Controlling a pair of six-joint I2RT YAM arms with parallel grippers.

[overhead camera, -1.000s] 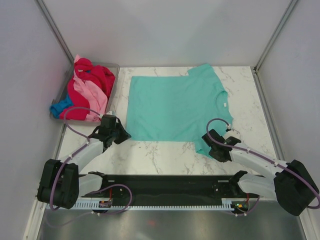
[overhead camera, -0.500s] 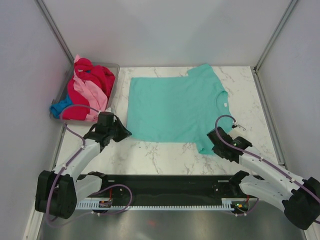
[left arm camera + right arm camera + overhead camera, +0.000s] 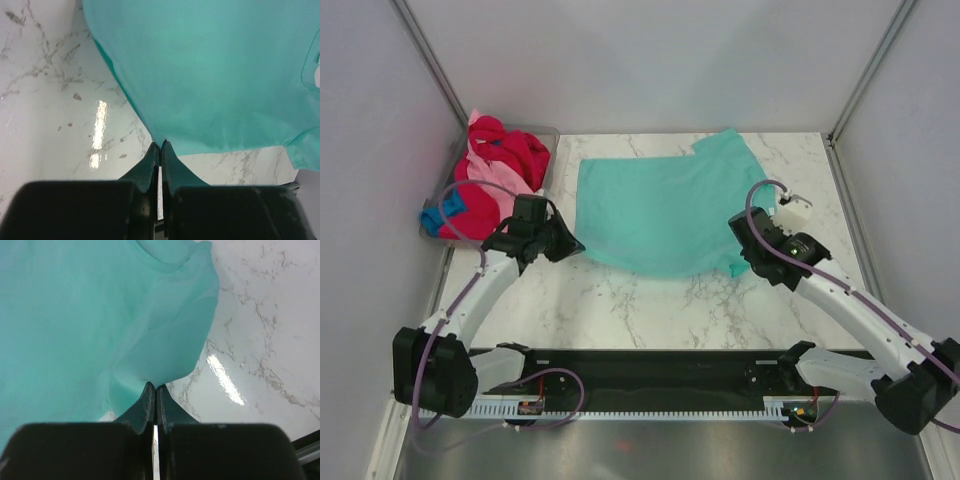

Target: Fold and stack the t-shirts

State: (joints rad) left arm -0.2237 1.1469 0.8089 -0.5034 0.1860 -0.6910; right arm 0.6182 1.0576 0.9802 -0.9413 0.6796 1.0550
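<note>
Teal t-shirt lies spread on the marble table in my overhead view, other tees heaped in the grey tub far left. Left wrist: left gripper pinches its hem corner. Right wrist: I see the right gripper pinching a sleeve-side fold.

A: bg?
B: white grey-veined marble tabletop, plain pale grey wall panels on 3 sides, slim metal corner posts.
A: light?
B: bright glare patch on marble. brushed steel ledge at near edge.
</note>
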